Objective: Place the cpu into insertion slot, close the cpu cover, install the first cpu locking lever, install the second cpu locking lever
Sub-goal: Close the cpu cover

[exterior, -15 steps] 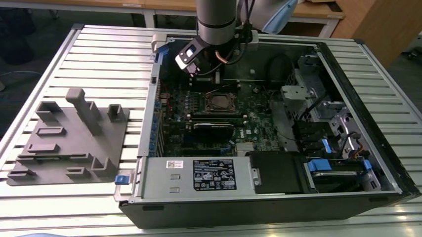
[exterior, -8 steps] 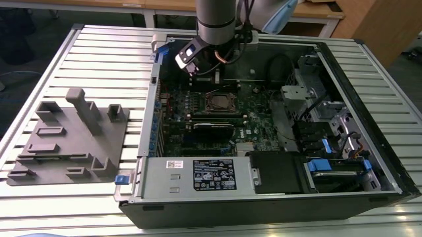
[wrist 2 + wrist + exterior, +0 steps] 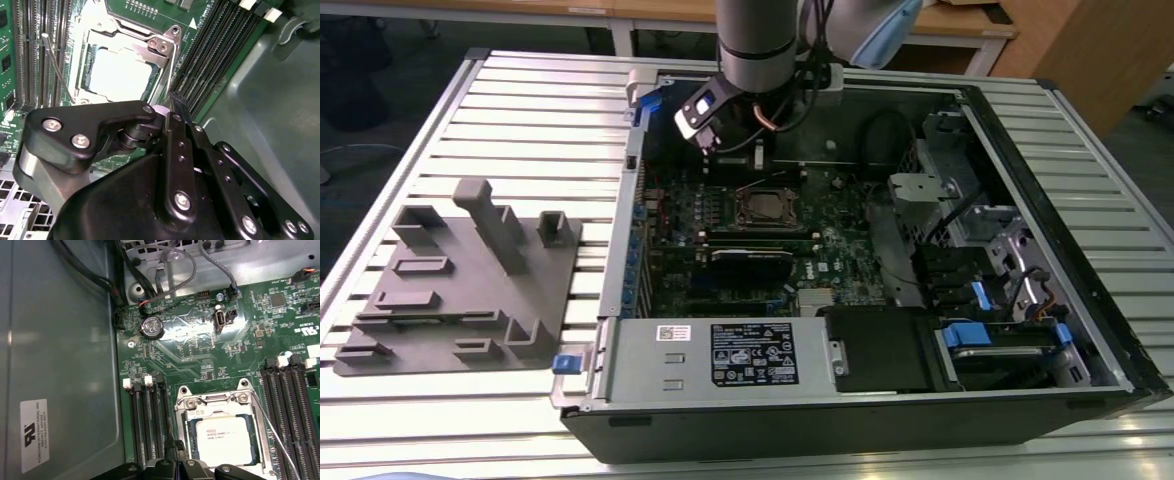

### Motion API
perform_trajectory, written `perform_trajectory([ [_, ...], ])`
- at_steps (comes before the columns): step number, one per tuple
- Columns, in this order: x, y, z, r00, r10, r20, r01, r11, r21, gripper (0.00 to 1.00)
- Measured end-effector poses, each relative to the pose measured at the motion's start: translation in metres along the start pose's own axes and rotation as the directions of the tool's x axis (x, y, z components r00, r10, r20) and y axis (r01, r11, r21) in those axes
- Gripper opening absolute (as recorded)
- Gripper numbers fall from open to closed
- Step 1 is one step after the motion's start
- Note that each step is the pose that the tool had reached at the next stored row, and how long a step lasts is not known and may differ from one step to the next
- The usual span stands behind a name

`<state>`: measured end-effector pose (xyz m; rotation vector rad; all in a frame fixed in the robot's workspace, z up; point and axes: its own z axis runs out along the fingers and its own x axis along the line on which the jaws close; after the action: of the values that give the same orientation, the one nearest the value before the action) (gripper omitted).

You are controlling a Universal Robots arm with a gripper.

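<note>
While my arm reaches down into the open computer case in the exterior view, the case lies on its side on a table of ribbed aluminium slats. A matt grey moulded fixture of blocks and pockets sits at the exterior view's left, and the green motherboard shows inside the case. In the first wrist view the cpu, a flat square with a dull silver top, lies seated in the insertion slot, whose dark inner edge shows as a narrow strip beside the chip. The cpu cover, a thin bright stamped-metal frame, lies flat around it, so the chip fills the cut-out. A thin wire lever slants along one side of the frame. My gripper is closed with nothing in it, its black tip just beside a corner of the cover, over the long dark memory slots; I cannot tell whether it touches them. A round coin battery sits farther off on the board. In the second wrist view my gripper shows glossy black links with silver screw heads, and its narrow tip is near the cover. The cpu glares pale, and the lever is a fine straight rod.
</note>
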<state>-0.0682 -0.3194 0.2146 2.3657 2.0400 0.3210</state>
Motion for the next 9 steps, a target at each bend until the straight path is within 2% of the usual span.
perform_trajectory([
  [2, -0.0009, 0.0001, -0.0001, 1.0, 0.002, -0.0093, -0.002, 1.0, 0.0012, 0.11],
  [9, -0.0049, 0.0008, -0.0006, 0.9995, 0.005, -0.0324, -0.005, 1.0, 0.0045, 0.11],
])
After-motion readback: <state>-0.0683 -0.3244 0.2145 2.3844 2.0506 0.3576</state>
